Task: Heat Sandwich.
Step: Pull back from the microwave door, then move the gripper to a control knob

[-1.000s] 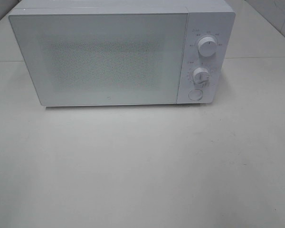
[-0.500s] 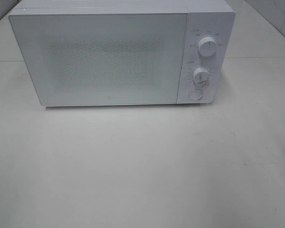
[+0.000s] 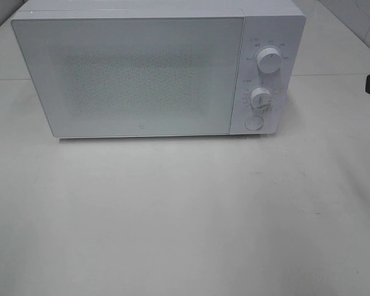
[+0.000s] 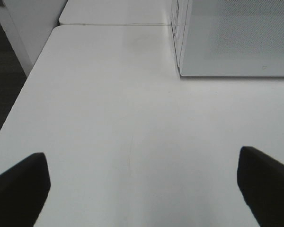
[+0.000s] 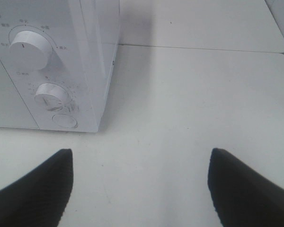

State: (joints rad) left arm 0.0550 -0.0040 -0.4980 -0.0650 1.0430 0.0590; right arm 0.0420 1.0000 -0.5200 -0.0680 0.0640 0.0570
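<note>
Right tool (image 5: 139,152), released and empty at three o'clock, should squarely press the white boxy microwave's (image 3: 135,74) round lower button (image 3: 253,123); left tool (image 4: 141,152) likewise released.

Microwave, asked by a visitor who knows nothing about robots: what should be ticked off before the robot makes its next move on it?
1. Microwave door open for loading: not ok, it is shut.
2. Sandwich located: cannot tell. None shows in any view, and the door's screen hides the inside.
3. Left gripper open and empty: ok.
4. Right gripper open and empty: ok.
5. Table in front of the door free of things: ok.
6. Upper knob in sight of the right wrist view: ok.
</note>
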